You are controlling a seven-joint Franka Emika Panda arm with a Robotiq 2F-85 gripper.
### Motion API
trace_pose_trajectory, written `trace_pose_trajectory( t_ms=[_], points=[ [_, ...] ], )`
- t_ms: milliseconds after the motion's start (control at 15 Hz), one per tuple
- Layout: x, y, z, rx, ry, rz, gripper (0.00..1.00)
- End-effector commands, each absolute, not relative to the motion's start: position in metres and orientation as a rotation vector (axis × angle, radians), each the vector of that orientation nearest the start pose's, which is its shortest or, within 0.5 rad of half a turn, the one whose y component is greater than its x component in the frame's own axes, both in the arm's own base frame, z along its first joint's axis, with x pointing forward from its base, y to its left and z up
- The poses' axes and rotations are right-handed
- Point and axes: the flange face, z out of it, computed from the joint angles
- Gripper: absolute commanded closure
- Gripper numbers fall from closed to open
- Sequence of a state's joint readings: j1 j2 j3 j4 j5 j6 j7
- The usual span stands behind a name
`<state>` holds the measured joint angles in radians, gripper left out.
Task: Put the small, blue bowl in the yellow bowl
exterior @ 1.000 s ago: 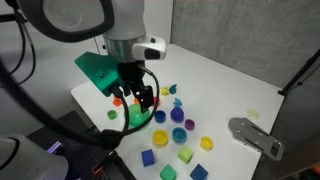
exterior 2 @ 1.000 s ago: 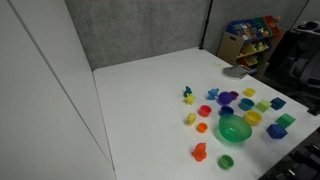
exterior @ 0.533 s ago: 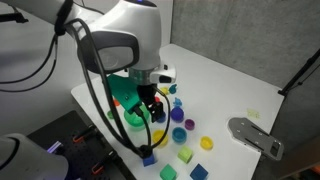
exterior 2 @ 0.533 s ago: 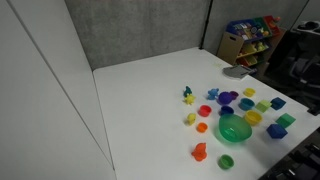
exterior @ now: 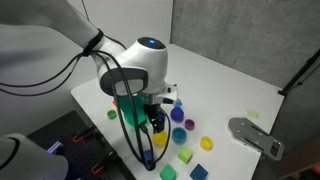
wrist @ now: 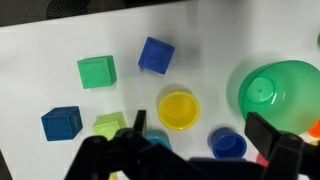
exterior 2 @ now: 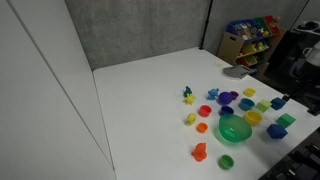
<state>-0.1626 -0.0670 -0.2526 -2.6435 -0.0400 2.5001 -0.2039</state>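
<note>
In the wrist view the yellow bowl (wrist: 179, 109) sits upright on the white table. The small, blue bowl (wrist: 229, 145) stands just beside it, between it and the big green bowl (wrist: 280, 92). My gripper (wrist: 203, 135) hovers above them, open and empty, with one finger (wrist: 138, 126) by the yellow bowl and the other on the far side of the blue bowl. In an exterior view the gripper (exterior: 152, 117) hangs well above the toys and the arm hides some of them. The yellow bowl (exterior 2: 253, 118) and the blue bowl (exterior 2: 246, 104) also show in an exterior view.
Two blue cubes (wrist: 155, 54) (wrist: 62, 123), a green cube (wrist: 97, 71) and a lime cube (wrist: 110, 125) lie around the yellow bowl. A purple bowl (exterior 2: 227, 98), small cups and toys crowd the table's corner. A grey plate (exterior: 255, 137) lies at the table edge.
The arm has come down over the cluster of toys, now covering the green bowl in an exterior view. The toys have not moved.
</note>
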Motion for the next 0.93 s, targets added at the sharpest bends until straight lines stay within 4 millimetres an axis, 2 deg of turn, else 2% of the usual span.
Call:
trace_pose_trajectory(
  t_ms=[0, 267, 867],
  points=[
    [0.382, -0.166, 0.258, -3.11, 0.277, 0.122, 0.0],
    [0.389, -0.171, 0.252, -3.11, 0.307, 0.107, 0.0],
    [0.413, -0.178, 0.193, -3.067, 0.39, 0.07, 0.0]
  ],
)
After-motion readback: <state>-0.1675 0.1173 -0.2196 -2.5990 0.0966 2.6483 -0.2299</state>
